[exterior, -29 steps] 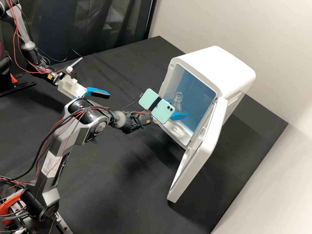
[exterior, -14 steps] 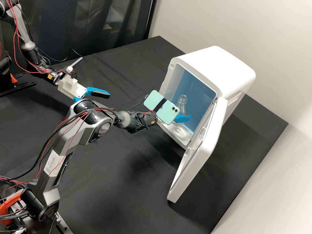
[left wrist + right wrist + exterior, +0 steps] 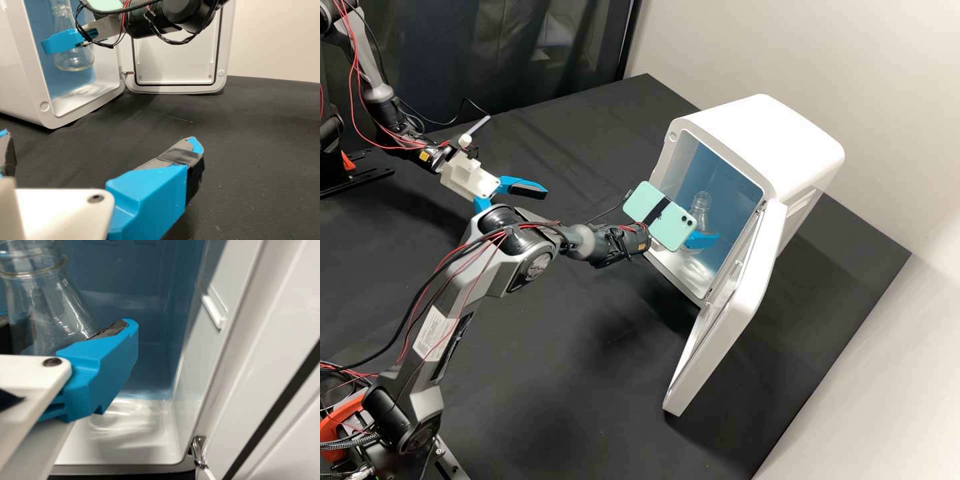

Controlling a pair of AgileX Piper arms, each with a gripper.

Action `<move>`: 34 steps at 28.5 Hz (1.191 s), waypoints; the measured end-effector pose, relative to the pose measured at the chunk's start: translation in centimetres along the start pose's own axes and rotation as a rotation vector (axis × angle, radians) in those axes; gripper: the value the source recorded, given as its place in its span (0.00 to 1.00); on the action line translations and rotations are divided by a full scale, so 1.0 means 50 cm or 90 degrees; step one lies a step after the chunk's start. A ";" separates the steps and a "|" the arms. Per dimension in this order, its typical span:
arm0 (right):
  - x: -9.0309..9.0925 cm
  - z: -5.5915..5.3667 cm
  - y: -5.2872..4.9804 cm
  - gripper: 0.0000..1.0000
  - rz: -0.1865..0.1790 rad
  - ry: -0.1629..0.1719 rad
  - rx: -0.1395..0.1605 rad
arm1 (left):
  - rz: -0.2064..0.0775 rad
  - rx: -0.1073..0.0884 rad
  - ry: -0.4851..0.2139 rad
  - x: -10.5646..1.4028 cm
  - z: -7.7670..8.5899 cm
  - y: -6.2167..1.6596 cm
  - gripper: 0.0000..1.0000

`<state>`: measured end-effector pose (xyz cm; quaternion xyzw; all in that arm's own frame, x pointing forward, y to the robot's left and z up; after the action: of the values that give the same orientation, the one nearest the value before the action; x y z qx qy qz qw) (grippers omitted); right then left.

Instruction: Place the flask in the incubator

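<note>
Red and black cables [image 3: 463, 243] are looping along the dark grey right arm [image 3: 487, 267], which is wearing a white label [image 3: 430, 333] on one link and a mint-green phone [image 3: 660, 217] with a black strap at its wrist. The left gripper [image 3: 100, 150] is showing a white body, a screw [image 3: 95, 199] in its plate, and black-padded blue fingers [image 3: 160, 185].

right jaws | carried flask [image 3: 703, 205] deeper | into incubator [image 3: 773, 141]

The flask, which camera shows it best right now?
The left wrist view: the flask shows body and neck, inside the incubator, gripped by the right hand. The high view has a phone hiding its body; the right wrist view catches part of the glass.
</note>
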<state>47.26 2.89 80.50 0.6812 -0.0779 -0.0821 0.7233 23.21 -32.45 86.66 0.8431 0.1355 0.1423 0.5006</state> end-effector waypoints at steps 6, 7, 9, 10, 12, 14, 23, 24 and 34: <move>0.020 -0.002 -0.007 0.00 -0.022 -0.006 -0.022 | 0.000 0.000 0.000 0.000 0.000 0.000 1.00; 0.024 -0.004 -0.004 0.00 -0.023 -0.005 -0.025 | 0.000 0.000 0.000 0.000 0.000 0.000 1.00; 0.033 -0.007 0.001 0.00 -0.020 -0.006 -0.029 | 0.000 0.000 0.000 0.000 0.000 0.000 1.00; 0.036 -0.007 0.000 0.00 -0.021 -0.009 -0.030 | 0.000 0.000 0.000 0.000 0.000 0.000 1.00; 0.042 -0.009 0.003 0.00 -0.013 -0.010 -0.029 | -0.001 0.000 0.000 0.001 0.000 -0.001 1.00; 0.047 -0.012 0.006 0.00 -0.008 -0.010 -0.030 | -0.003 -0.001 0.001 0.004 -0.001 -0.002 1.00; 0.064 -0.010 -0.004 0.00 -0.032 -0.024 -0.036 | 0.000 0.000 0.000 0.011 -0.003 0.000 1.00; 0.066 -0.010 -0.003 0.00 -0.033 -0.024 -0.038 | 0.000 0.000 0.000 0.011 -0.003 0.000 1.00; 0.069 -0.015 0.002 0.00 -0.027 -0.022 -0.043 | 0.000 0.000 0.000 0.011 -0.003 0.000 1.00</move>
<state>50.81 2.87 80.57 0.6566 -0.0731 -0.1119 0.7423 23.69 -32.14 86.78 0.8432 0.1353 0.1424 0.5005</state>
